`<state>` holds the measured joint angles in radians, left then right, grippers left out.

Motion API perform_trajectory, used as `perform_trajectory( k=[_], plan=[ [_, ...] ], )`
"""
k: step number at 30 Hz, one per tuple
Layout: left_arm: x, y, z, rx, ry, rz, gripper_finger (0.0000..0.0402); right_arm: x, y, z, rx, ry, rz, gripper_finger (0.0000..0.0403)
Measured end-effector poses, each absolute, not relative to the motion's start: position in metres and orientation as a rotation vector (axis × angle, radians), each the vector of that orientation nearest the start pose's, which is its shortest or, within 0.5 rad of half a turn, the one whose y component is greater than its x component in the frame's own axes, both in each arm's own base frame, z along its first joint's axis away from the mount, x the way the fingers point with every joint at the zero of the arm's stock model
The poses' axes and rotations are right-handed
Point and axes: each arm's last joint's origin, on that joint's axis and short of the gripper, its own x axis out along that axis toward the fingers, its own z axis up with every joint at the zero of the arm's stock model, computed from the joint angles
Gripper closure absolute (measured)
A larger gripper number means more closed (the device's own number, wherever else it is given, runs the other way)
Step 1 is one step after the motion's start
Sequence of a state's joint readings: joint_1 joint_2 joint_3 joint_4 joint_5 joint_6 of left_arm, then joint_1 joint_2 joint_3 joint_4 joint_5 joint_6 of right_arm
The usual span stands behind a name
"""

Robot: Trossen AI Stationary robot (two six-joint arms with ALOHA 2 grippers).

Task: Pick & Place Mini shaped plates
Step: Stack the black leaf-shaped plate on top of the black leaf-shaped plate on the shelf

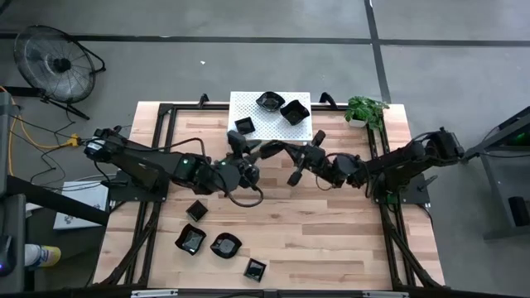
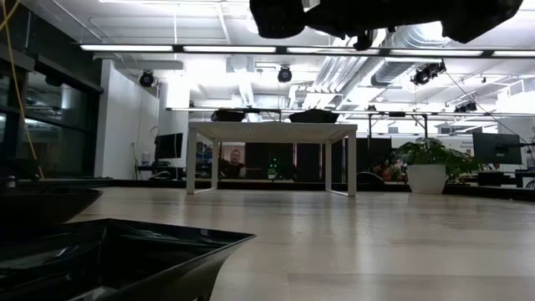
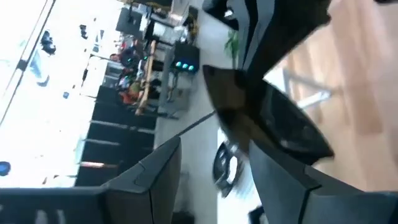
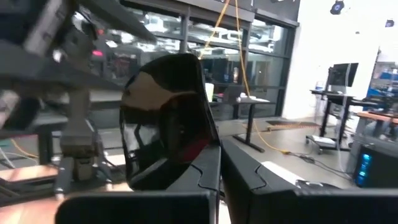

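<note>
We see four glossy black plates loose on the near part of the desk [image 1: 331,240], a pale wood plank top on a dark frame: a small square one [image 1: 255,269] nearest the front edge, a wavy-edged one [image 1: 225,245] and a rounded one [image 1: 190,239] side by side behind it, another small square one [image 1: 196,209] further back. In the low view one plate's shiny black rim [image 2: 125,255] fills the near corner.

Mid-desk both arms meet above the wood. Right tool [image 4: 221,163]: fingers pressed together on the rim of a glossy rounded plate [image 4: 165,121], held on edge, and it reflects the room. From above that plate shows as a thin dark sliver [image 1: 276,148] between the two tools. Left tool [image 3: 211,168]: fingers spread; a dark curved shiny plate [image 3: 273,121] lies against one finger [image 3: 283,180], but we cannot tell whether it is gripped. From above the left tool [image 1: 240,147] sits just beside the right tool [image 1: 291,157].

Behind them is a white perforated stand [image 1: 269,116] on legs at the far edge, carrying three more plates: a small square [image 1: 244,126], a wavy one [image 1: 268,101], and a larger square [image 1: 294,111]. A potted green plant [image 1: 364,109] sits at the far right corner.
</note>
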<state>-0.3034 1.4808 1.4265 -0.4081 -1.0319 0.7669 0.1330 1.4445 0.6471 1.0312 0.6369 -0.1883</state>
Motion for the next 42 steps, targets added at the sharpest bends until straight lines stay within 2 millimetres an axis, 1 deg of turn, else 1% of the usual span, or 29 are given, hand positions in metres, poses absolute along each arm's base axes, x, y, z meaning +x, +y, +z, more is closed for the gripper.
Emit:
perform_trajectory(
  k=[2,5,8,12,16,20,22,25,28,32,34,37,40,42],
  plan=[
    [0.3,-0.069,0.378,1.041,0.684,0.557,0.0218,0.294,0.015,0.257,-0.111,-0.139,-0.54,0.0403],
    [0.281,-0.063,0.382,0.977,0.71,0.555,0.0218,0.305,0.003,0.269,-0.149,-0.046,-0.54,0.0403],
    [0.261,-0.057,0.389,0.899,0.72,0.554,0.0218,0.317,-0.014,0.287,-0.201,0.093,-0.538,0.0403],
    [0.243,-0.051,0.387,0.902,0.791,0.573,0.0218,0.324,-0.043,0.317,-0.235,0.254,-0.521,0.0403],
    [0.229,-0.044,0.384,0.889,0.859,0.597,0.0218,0.318,-0.077,0.346,-0.257,0.365,-0.495,0.0403],
    [0.223,-0.041,0.379,0.884,0.911,0.605,0.0218,0.306,-0.108,0.372,-0.277,0.419,-0.468,0.0403],
    [0.221,-0.04,0.378,0.893,0.925,0.63,0.0218,0.299,-0.122,0.383,-0.266,0.408,-0.496,0.0403],
    [0.219,-0.039,0.372,0.917,0.932,0.675,0.0218,0.291,-0.14,0.392,-0.181,0.345,-0.516,0.0403],
    [0.212,-0.036,0.359,0.933,0.926,0.715,0.0218,0.29,-0.154,0.391,-0.092,0.305,-0.508,0.0403],
    [0.198,-0.032,0.338,0.908,0.88,0.745,0.0218,0.298,-0.172,0.374,-0.003,0.332,-0.544,0.0403],
    [0.189,-0.029,0.33,0.87,0.832,0.766,0.0218,0.302,-0.182,0.366,0.035,0.335,-0.537,0.0403],
    [0.177,-0.024,0.322,0.803,0.744,0.778,0.0218,0.305,-0.2,0.358,0.078,0.341,-0.527,0.0403],
    [0.171,-0.017,0.314,0.758,0.658,0.745,0.0218,0.313,-0.219,0.353,0.159,0.333,-0.565,0.0403],
    [0.17,-0.011,0.31,0.73,0.581,0.699,0.0218,0.321,-0.229,0.353,0.201,0.326,-0.574,0.0403]
  ],
)
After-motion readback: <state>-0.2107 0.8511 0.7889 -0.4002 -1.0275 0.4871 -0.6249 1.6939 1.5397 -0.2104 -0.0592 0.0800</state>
